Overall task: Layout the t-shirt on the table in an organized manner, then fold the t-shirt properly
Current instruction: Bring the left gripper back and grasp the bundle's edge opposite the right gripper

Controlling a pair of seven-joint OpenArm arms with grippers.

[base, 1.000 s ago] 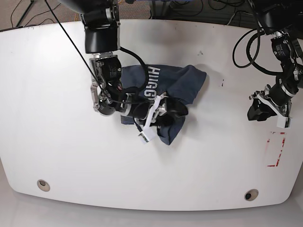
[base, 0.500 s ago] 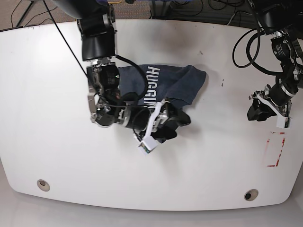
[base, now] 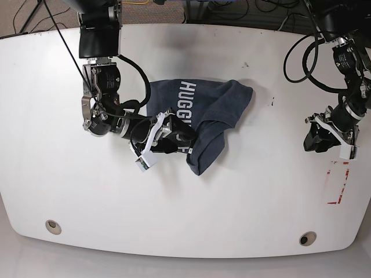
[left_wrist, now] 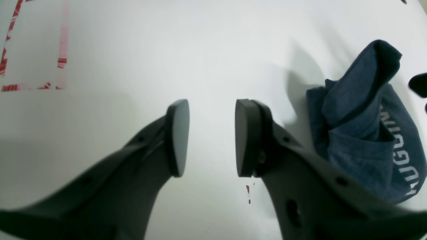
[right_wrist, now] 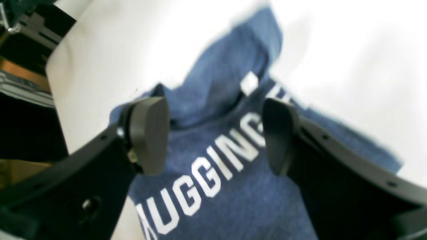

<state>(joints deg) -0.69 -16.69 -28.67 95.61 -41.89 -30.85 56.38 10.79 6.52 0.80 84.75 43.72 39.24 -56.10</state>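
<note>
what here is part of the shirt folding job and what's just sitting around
Part of the job:
- navy t-shirt, bunched, white lettering
- white table
- right gripper, open over the shirt
- left gripper, open, empty, off to the side

Just there:
- red-outlined rectangle mark
- two grommet holes
- cables at the table's far edge

Brown carpeted floor (base: 35, 14) past the far edge of the desk, black cables (base: 243, 10) tangled on it. Pale grey floor (base: 174, 267) below the near edge. Bright even overhead light, soft shadows.
</note>
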